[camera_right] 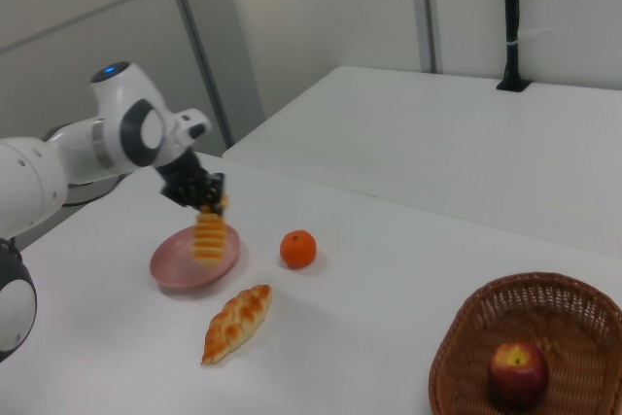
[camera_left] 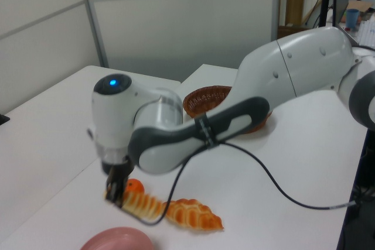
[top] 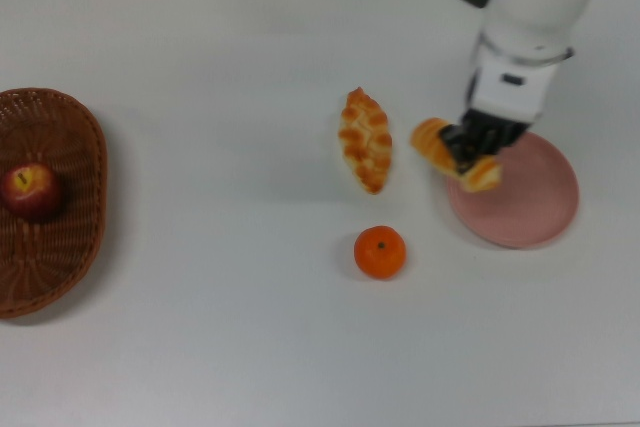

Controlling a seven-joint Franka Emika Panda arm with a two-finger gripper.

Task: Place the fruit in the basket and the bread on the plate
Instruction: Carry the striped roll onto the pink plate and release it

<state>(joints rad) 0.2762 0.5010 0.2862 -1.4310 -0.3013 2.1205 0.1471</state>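
Striped pastry (top: pixel 455 154) hangs clenched in the claw (top: pixel 478 152), and in the top view we see it raised over the rim of the pink plate (top: pixel 535 209), on the side of the plate nearest the braided pastry (top: pixel 365 139). Taking the plate as our landmark in the top view, the braided pastry lies on the white bench (top: pixel 220 327) off its left side, apart from it; the mandarin (top: pixel 380 252) sits near the plate's lower left, and the wicker basket (top: pixel 60 267) stands well apart at the far left edge, with the apple (top: pixel 32 191) inside it. In the left view we find the claw (camera_left: pixel 116 189) gripping one end of the striped pastry (camera_left: pixel 140 206), held just above the plate (camera_left: pixel 117 239); the braided pastry (camera_left: pixel 192 215) rests to the plate's right, and the mandarin (camera_left: pixel 135 185) is partly hidden behind the claw. In the right view the striped pastry (camera_right: pixel 210 234) dangles from the claw (camera_right: pixel 202 200) over the plate (camera_right: pixel 173 264), clear of its surface, while the braided pastry (camera_right: pixel 236 321) lies in front of the plate, the mandarin (camera_right: pixel 298 249) beside it, and the apple (camera_right: pixel 517 369) sits in the basket (camera_right: pixel 476 337) far off to the right.
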